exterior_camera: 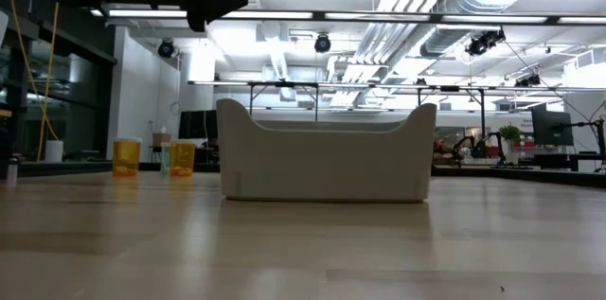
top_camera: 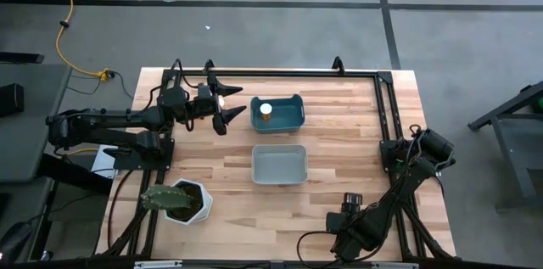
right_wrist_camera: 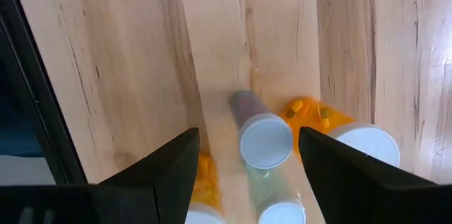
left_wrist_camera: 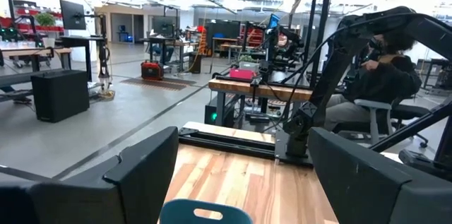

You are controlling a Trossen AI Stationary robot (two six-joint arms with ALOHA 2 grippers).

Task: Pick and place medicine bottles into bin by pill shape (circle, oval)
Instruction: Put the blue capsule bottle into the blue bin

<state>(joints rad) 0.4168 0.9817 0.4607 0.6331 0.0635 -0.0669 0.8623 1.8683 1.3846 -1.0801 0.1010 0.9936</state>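
Several medicine bottles, two orange (right_wrist_camera: 314, 114) and greenish ones (right_wrist_camera: 263, 181), stand close together on the wood with their white caps (right_wrist_camera: 265, 140) toward the right wrist camera. My right gripper (right_wrist_camera: 247, 139) is open above them, a finger on either side, touching none. In the high view it (top_camera: 344, 235) is at the near right and hides them. One white-capped bottle (top_camera: 266, 110) stands in the teal bin (top_camera: 293, 114). My left gripper (top_camera: 233, 109) is open and empty, raised just left of that bin. The white bin (top_camera: 279, 165) sits mid-table.
A white hexagonal plant pot (top_camera: 180, 201) stands at the near left. A black rail frame (top_camera: 383, 108) runs round the table. In the low view, orange bottles (exterior_camera: 126, 158) stand at the left, beyond the white bin (exterior_camera: 327, 163). A seated person (left_wrist_camera: 385, 75) shows beyond the table's right edge.
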